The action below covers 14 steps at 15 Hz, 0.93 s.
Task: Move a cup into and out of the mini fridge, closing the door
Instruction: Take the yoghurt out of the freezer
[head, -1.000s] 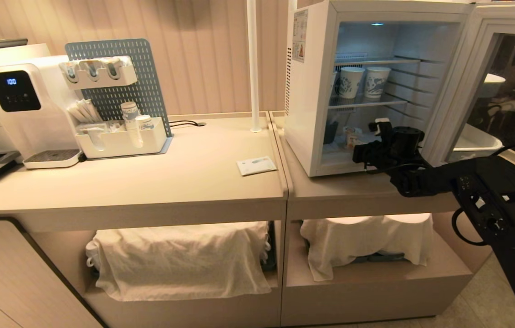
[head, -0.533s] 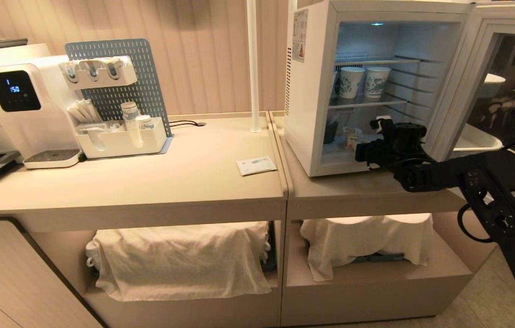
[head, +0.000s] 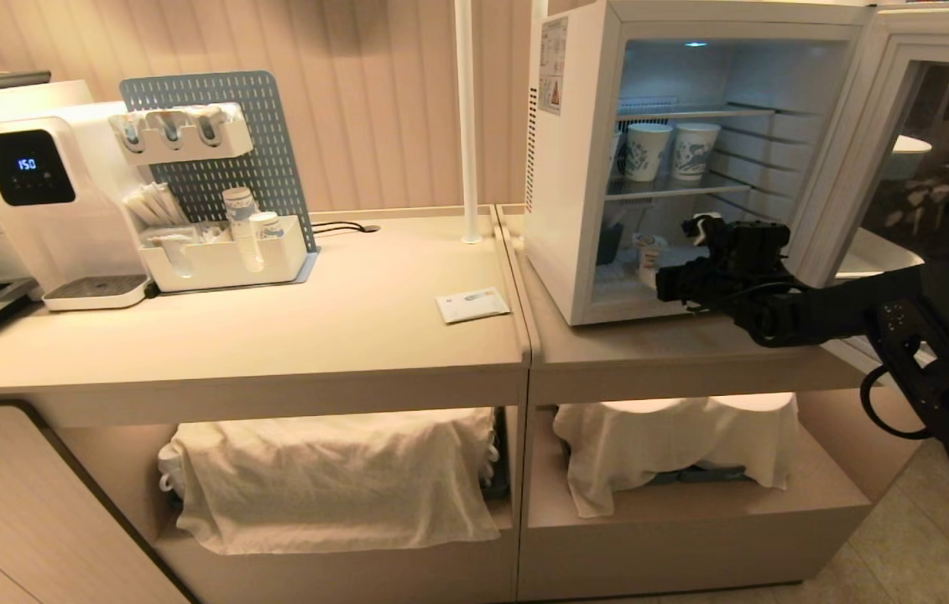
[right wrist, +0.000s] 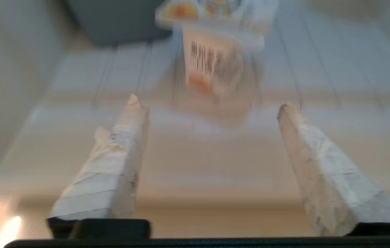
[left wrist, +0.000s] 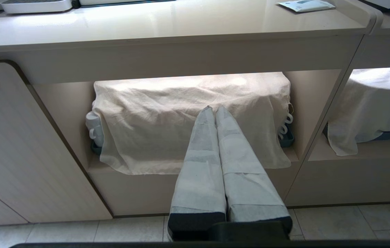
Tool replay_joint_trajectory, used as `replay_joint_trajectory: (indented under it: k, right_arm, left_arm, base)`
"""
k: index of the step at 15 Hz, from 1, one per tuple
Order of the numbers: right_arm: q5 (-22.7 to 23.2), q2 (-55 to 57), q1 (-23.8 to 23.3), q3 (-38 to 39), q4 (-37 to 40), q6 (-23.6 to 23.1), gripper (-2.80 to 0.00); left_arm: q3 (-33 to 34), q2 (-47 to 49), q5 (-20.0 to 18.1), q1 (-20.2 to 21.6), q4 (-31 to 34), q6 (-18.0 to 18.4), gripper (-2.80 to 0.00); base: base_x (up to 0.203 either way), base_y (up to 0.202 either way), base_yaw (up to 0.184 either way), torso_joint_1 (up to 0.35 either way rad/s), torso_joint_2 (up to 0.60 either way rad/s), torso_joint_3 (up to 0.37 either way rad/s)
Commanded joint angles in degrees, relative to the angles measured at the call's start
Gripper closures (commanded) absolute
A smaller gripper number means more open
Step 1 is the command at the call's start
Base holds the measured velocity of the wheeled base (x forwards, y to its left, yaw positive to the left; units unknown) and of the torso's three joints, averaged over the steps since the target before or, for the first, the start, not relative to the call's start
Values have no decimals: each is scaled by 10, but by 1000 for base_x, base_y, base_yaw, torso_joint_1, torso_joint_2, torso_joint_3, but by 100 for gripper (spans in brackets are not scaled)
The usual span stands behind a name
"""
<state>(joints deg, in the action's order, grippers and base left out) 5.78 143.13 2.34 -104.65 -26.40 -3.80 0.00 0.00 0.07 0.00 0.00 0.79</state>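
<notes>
The mini fridge [head: 575,168] stands on the right counter with its glass door [head: 902,151] swung wide open to the right. The cup [head: 649,252], small and white with orange marks, stands on the bottom shelf. In the right wrist view the cup [right wrist: 215,51] sits a little beyond the fingertips, untouched. My right gripper [head: 684,256] is at the fridge's lower opening; its taped fingers [right wrist: 126,137] are spread wide, so the gripper [right wrist: 208,102] is open and empty. My left gripper [left wrist: 212,108] is shut and parked low, facing a cloth-draped shelf.
Two blue-patterned paper cups [head: 667,151] stand on the middle wire shelf and a dark container [head: 608,243] sits at the bottom left. A flat packet [head: 471,304] lies on the counter. A water dispenser [head: 29,193], an organizer [head: 222,252] and a white pole [head: 466,126] stand further left.
My right forearm has swung to the right and upward, and the gripper has edged back a little from the fridge opening. The cup stays on the bottom shelf.
</notes>
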Motion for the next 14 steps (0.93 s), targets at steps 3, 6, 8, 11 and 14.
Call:
replay_joint_trajectory:
  k: [3,6,8,11,14]
  right_arm:
    - [2,-100,0,94,25,1,-280]
    - [2,-168,1,160,45,0,-280]
    - [1,-214,1,204,50,2,-280]
    - [1,-306,2,303,58,4,-280]
    - [2,-409,4,409,65,6,-280]
  left_arm:
    - [0,0,0,0,0,0,0]
    - [0,0,0,0,0,0,0]
    - [0,0,0,0,0,0,0]
    - [0,0,0,0,0,0,0]
    - [0,0,0,0,0,1,0]
  base:
    - [0,0,0,0,0,0]
    - [0,0,0,0,0,0]
    - [0,0,0,0,0,0]
    - [0,0,0,0,0,0]
    - [0,0,0,0,0,0]
